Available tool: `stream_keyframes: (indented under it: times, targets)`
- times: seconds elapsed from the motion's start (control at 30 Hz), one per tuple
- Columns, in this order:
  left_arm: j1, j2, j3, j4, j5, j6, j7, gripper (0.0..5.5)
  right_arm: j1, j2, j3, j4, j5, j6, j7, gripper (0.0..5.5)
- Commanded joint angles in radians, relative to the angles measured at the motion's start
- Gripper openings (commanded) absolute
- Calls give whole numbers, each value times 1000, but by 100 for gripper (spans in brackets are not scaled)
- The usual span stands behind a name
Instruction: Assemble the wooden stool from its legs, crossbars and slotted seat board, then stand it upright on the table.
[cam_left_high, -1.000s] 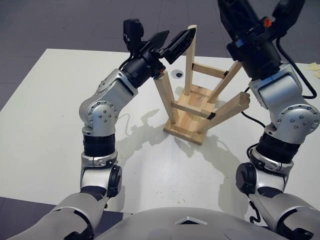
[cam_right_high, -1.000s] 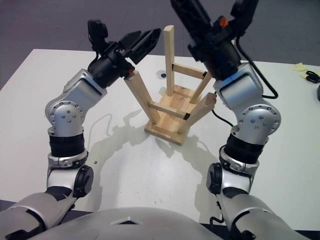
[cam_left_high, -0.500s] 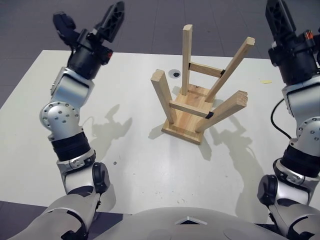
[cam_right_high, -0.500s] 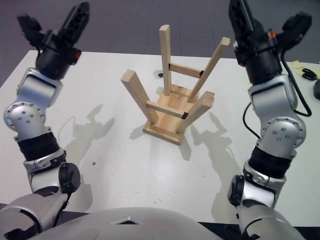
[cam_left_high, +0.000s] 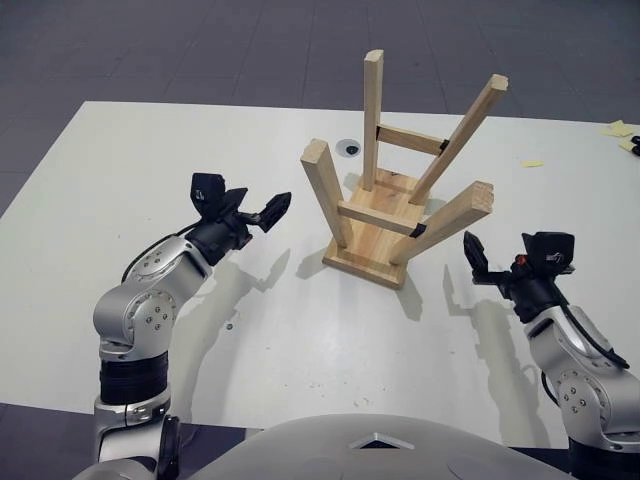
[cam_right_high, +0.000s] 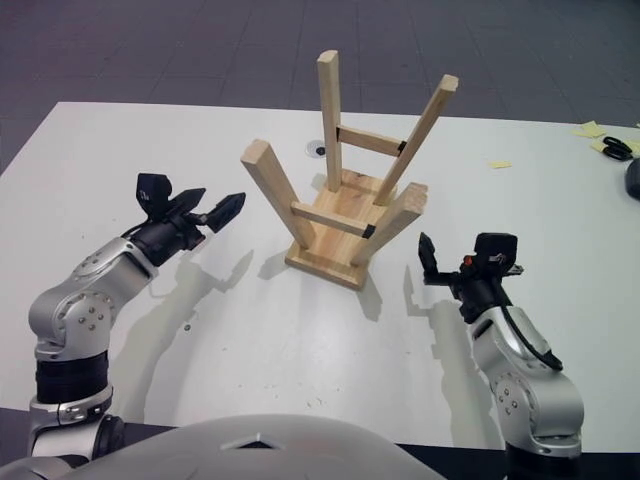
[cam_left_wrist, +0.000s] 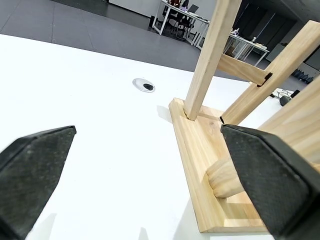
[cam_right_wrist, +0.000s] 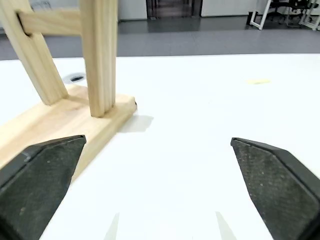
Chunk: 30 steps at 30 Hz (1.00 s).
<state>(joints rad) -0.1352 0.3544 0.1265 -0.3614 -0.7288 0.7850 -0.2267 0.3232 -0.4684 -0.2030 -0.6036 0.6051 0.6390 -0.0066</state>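
Observation:
The wooden stool (cam_left_high: 400, 190) rests upside down at mid-table, its seat board (cam_left_high: 352, 255) flat on the white table (cam_left_high: 300, 340) and its legs pointing up, joined by crossbars (cam_left_high: 375, 216). My left gripper (cam_left_high: 258, 205) hovers low over the table to the left of the stool, open and holding nothing, fingers aimed at the seat board (cam_left_wrist: 200, 150). My right gripper (cam_left_high: 480, 262) sits low to the right of the stool, also open and holding nothing. In the right wrist view its fingertips (cam_right_wrist: 55, 155) spread wide, facing the board's corner (cam_right_wrist: 45, 135) and a leg (cam_right_wrist: 99, 55).
A round cable grommet (cam_left_high: 349, 148) lies behind the stool. Yellow notes (cam_left_high: 531, 163) lie at the back right, and a dark object (cam_right_high: 632, 178) is at the table's right edge. Bare tabletop stretches in front of the stool and to both sides.
Both arms have dropped from high up beside the stool's legs to low positions near the tabletop, on either side. The stool has stayed in place, upside down.

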Motion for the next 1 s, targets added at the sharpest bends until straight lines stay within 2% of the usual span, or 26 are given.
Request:
stream_keyframes:
  times: [0.03,0.17,0.2,0.3,0.4,0.47,0.6,0.73,0.87,1.0]
  targets:
    - [-17,-18,-5,14,20,-7,-2,538,31,-180,87,-53,31,247,124,540]
    - [-27,-12,14,24,29,-8,-10,538,24,-360,122,-22,-40,293,275,540]
    - [-29,-12,16,24,32,-8,-12,538,7,-365,116,-8,-43,278,303,540]
    - [-29,-20,5,27,47,-14,-14,538,-77,-294,71,18,29,284,341,540]
    - [-21,-35,-13,39,65,-24,-17,538,-210,-156,-17,48,255,387,318,540]
    - [-22,-41,-19,44,71,-27,-18,538,-271,-132,-39,89,292,407,310,540]
    - [-37,-54,-30,57,84,-29,-26,538,-328,-153,-6,158,225,383,322,540]
    - [-47,-72,-42,61,94,-29,-29,538,-387,-195,99,223,45,221,389,540]
    - [-64,-72,-47,74,100,-28,-38,538,-396,-189,90,222,80,250,459,540]
    - [-73,-86,-46,70,114,-28,-25,538,-273,-250,59,183,173,315,609,540]
